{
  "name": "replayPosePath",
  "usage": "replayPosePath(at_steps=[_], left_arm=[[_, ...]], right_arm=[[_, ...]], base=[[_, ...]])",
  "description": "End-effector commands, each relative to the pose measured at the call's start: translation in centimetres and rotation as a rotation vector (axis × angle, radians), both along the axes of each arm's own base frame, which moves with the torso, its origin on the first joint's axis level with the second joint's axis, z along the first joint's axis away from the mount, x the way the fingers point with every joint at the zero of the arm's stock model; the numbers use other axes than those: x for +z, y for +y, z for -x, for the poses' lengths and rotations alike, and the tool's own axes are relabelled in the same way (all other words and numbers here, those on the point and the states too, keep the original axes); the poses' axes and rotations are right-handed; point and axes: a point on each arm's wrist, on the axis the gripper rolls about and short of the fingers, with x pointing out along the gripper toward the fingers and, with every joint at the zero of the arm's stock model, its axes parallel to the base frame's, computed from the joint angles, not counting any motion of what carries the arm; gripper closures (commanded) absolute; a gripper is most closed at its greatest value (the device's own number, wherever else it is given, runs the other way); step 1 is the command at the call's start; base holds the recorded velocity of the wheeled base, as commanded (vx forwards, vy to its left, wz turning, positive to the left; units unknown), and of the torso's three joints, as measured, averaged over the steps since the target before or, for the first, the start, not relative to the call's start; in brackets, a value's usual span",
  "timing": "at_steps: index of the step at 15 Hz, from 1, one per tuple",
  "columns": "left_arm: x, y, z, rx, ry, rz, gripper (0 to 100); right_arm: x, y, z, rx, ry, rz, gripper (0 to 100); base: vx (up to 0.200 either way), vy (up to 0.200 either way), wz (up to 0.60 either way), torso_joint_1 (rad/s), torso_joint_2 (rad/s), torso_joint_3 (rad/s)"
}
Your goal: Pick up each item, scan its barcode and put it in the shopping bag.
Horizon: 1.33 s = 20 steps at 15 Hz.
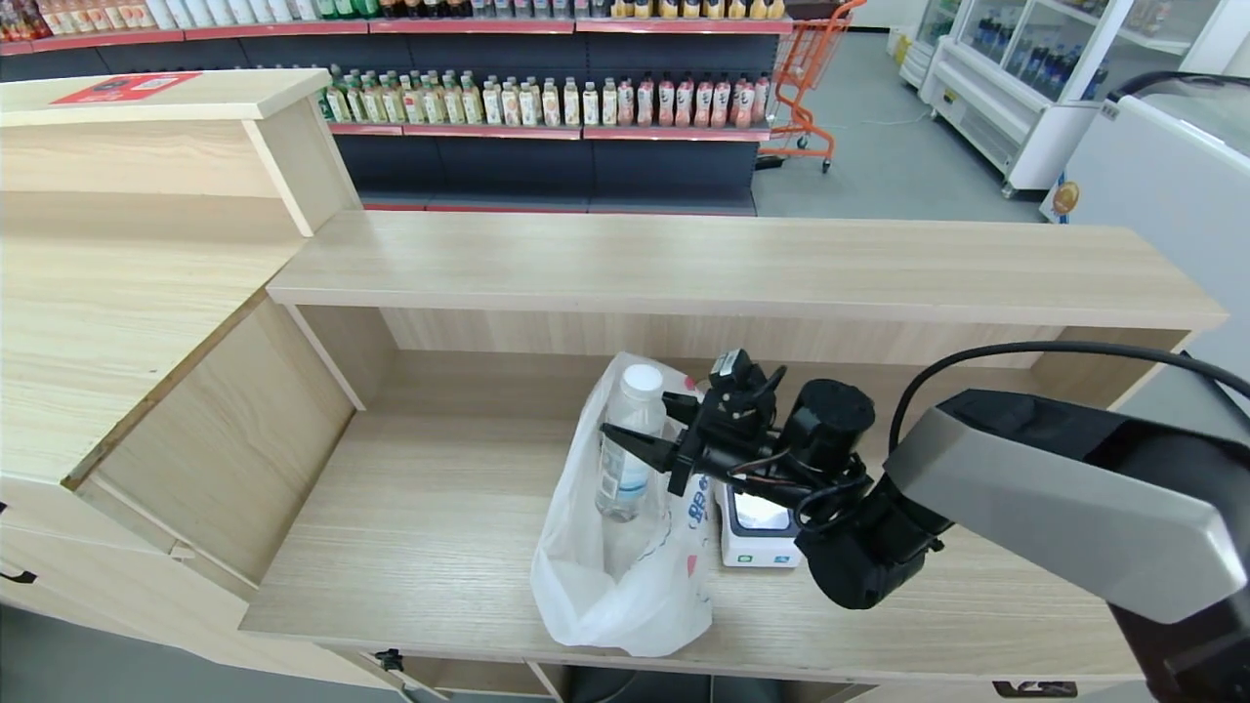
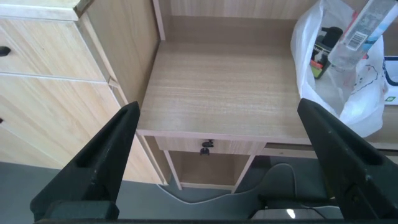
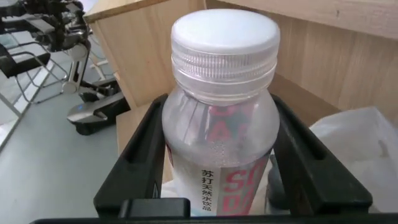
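The bottle (image 1: 623,469) is held by the right claw (image 1: 640,420), whose two fingers are closed against either side of its shoulder, just under the ribbed neck and the white cap (image 3: 225,37). Below the claw the shopping bag (image 1: 605,596) is seen slumped open on the counter (image 1: 410,547), and the bottle's base is already sunk into its mouth. Behind the claw, just beside the bag, the scanner (image 1: 757,537) is found.

The bottle is judged to be clear, thin-walled plastic and well filled, so a fair weight is to be expected, with walls that give if squeezed hard. Its smooth body is likely to be slippery. The grip under the neck is judged sound, since the shoulder flares there and a slide downward is checked. The bag is limp film and can be counted on for no support, so tipping against its side is to be expected on release. Something dark (image 2: 320,51) is glimpsed inside it, though what it is cannot be told.

The left claw (image 2: 217,107) is held wide open with nothing in it, off the counter's near edge and well apart from the bag.
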Motion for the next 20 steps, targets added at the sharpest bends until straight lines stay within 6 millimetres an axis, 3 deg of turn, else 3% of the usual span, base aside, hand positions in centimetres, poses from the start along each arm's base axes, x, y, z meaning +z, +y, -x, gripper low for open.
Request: replayPosePath(at_steps=[1, 3, 9, 10, 15, 18, 20], left_arm=[[0.0, 0.0, 0.0, 0.0, -0.001, 0.0, 0], [0.0, 0.0, 0.0, 0.0, -0.001, 0.0, 0], [0.0, 0.0, 0.0, 0.0, -0.001, 0.0, 0], [0.0, 0.0, 0.0, 0.0, -0.001, 0.0, 0], [0.0, 0.0, 0.0, 0.0, -0.001, 0.0, 0], [0.0, 0.0, 0.0, 0.0, -0.001, 0.0, 0], [0.0, 0.0, 0.0, -0.002, -0.001, 0.0, 0]], right_arm=[[-3.1, 0.0, -0.3, -0.007, 0.047, 0.049, 100], [-5.8, -0.5, -0.1, -0.023, 0.056, 0.117, 100], [-8.2, -2.2, 0.0, -0.062, 0.046, 0.199, 100], [-8.5, -2.3, -0.1, -0.065, 0.053, 0.203, 0], [-8.1, -3.0, -0.1, -0.08, 0.053, 0.203, 0], [-5.4, -5.0, 2.0, -0.1, 0.074, 0.213, 0], [-2.8, -9.1, 6.2, -0.142, 0.152, 0.245, 0]], base=[[0.0, 0.0, 0.0, 0.0, 0.0, 0.0], [0.0, 0.0, 0.0, 0.0, 0.0, 0.0], [0.0, 0.0, 0.0, 0.0, 0.0, 0.0], [0.0, 0.0, 0.0, 0.0, 0.0, 0.0], [0.0, 0.0, 0.0, 0.0, 0.0, 0.0], [0.0, 0.0, 0.0, 0.0, 0.0, 0.0], [0.0, 0.0, 0.0, 0.0, 0.0, 0.0]])
